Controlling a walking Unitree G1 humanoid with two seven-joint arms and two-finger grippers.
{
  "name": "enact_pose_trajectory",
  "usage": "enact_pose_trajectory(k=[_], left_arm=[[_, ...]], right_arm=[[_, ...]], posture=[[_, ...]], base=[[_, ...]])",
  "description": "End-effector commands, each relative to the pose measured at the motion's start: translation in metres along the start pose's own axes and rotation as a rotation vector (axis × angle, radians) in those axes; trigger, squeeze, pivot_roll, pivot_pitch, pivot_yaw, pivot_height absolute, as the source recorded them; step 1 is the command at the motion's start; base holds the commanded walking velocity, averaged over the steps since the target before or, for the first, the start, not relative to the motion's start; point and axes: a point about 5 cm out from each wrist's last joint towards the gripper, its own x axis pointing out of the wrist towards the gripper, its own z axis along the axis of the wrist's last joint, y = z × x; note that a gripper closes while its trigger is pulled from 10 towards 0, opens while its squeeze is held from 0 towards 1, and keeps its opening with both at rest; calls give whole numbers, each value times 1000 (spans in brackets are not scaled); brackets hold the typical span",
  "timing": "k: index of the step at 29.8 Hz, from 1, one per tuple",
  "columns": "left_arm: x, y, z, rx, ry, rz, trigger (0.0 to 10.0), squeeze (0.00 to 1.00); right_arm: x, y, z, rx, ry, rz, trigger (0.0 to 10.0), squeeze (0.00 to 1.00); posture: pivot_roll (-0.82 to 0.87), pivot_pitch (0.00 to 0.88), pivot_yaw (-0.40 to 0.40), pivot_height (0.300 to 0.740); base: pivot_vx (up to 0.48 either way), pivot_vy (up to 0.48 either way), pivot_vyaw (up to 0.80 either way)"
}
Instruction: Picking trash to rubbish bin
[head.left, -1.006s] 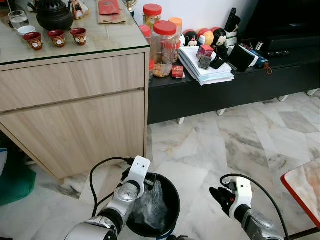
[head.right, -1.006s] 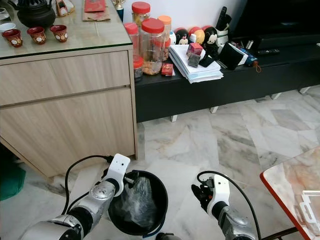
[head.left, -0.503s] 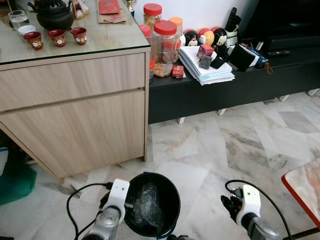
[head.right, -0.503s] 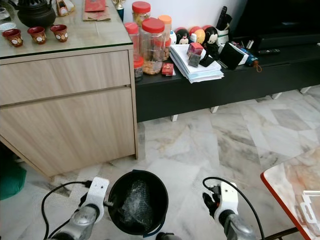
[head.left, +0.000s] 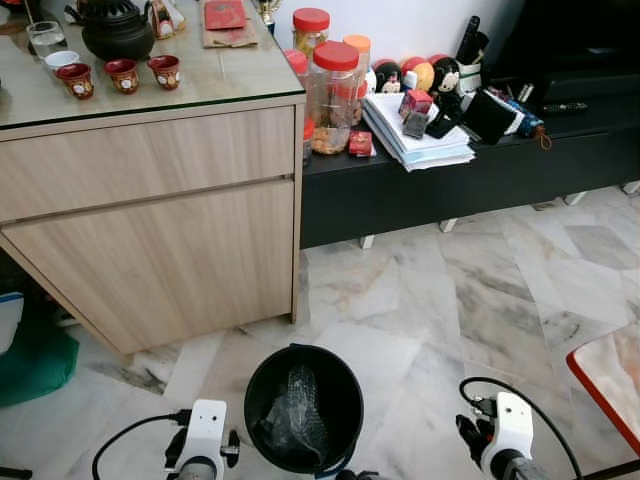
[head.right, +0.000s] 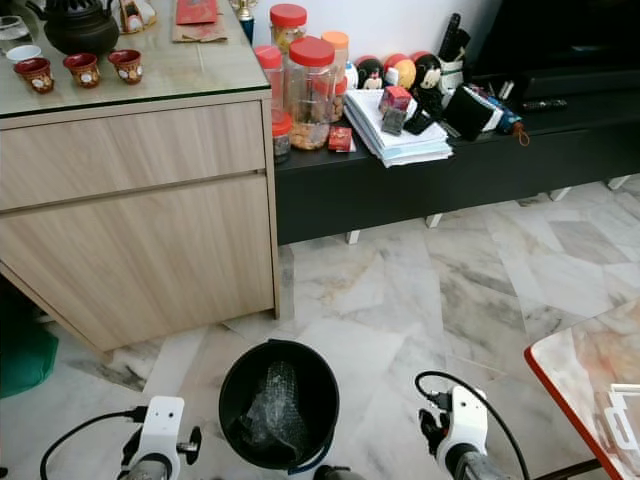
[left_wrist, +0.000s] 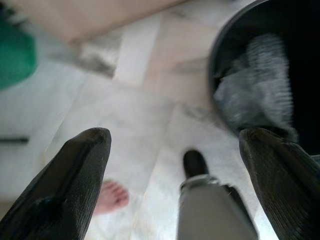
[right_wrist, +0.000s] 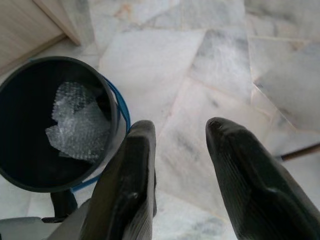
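Fingers (left_wrist: 75, 185) spread, both grippers empty | bubble wrap (head.left: 295, 412) in bin (head.left: 262, 370) | left view blurred

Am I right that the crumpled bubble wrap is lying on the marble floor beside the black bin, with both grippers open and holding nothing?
Not quite: the bubble wrap lies inside the black bin, as the right wrist view shows. The left gripper and the right gripper are indeed open and hold nothing.

Red-lidded jars (head.left: 336, 95) beside wooden cabinet (head.left: 150, 210)

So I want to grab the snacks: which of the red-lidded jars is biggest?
The front jar at the near edge of the black shelf, beside the wooden cabinet. It stands taller and wider than the red-lidded jars behind it.
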Motion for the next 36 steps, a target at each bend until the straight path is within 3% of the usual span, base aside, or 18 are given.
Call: enact_pose_trajectory(k=[1,7,10,12,21,30,36], left_arm=[[-3,13,-14,-79,69,76,10000,0],[2,13,-4,-56,59,46,10000,0],[5,4,4,1,40,-24,10000,0],[4,-1,3,52,51,-54,10000,0],[2,-7,-3,76,77,-70,10000,0],[4,8,-2,101,73,-29,10000,0],[6,10,1,110,77,-27,10000,0]], right_arm=[[-4,-3,-14,37,38,-26,10000,0],[-3,-1,-15,38,48,-36,10000,0],[-3,0,-15,37,53,-38,10000,0],[-3,1,-16,36,54,-38,10000,0],[-2,2,-17,48,63,-40,10000,0],[-2,7,-25,72,93,-58,10000,0],[-4,4,-29,84,105,-85,10000,0]], posture=[[-56,66,-72,740],[-53,39,-65,740],[-49,24,-67,740],[-47,16,-66,740],[-24,0,-58,740],[-16,0,-40,740],[-29,0,-39,740]], base=[[0,0,0],[0,0,0],[0,0,0],[0,0,0],[0,0,0],[0,0,0],[0,0,0]])
